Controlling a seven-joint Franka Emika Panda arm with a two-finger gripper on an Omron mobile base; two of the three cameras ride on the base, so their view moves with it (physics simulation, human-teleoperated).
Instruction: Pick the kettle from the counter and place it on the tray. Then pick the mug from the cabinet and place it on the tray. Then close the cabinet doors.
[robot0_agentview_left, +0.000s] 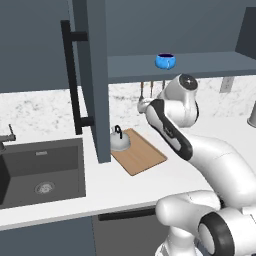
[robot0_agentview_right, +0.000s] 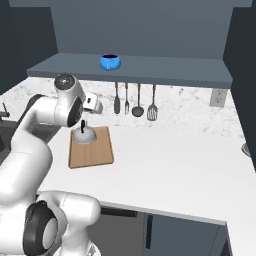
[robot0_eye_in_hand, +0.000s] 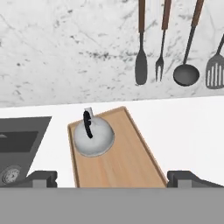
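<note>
The silver-grey kettle (robot0_agentview_left: 120, 141) (robot0_agentview_right: 84, 136) (robot0_eye_in_hand: 93, 138) stands upright on the far left part of the wooden tray (robot0_agentview_left: 145, 156) (robot0_agentview_right: 95, 154) (robot0_eye_in_hand: 131, 162), on the white counter (robot0_agentview_right: 170, 170). My gripper (robot0_eye_in_hand: 113, 178) hovers above and in front of the tray, open and holding nothing, its fingertips (robot0_eye_in_hand: 42, 177) wide apart. The blue mug (robot0_agentview_left: 165, 61) (robot0_agentview_right: 110, 62) sits on the cabinet shelf (robot0_agentview_left: 210, 65) (robot0_agentview_right: 170, 69), above and beyond my hand. Both cabinet doors are open: the left door (robot0_agentview_left: 97, 80) with its black bar handle (robot0_agentview_left: 72, 75), and the right door (robot0_agentview_right: 243, 75).
A dark sink (robot0_agentview_left: 40, 170) (robot0_eye_in_hand: 17, 140) lies left of the tray. Several utensils (robot0_agentview_right: 135, 100) (robot0_eye_in_hand: 166, 48) hang on the speckled backsplash under the shelf. A taller grey vessel (robot0_agentview_left: 252, 115) stands at the counter's far right. The open left door juts out over the counter beside the kettle.
</note>
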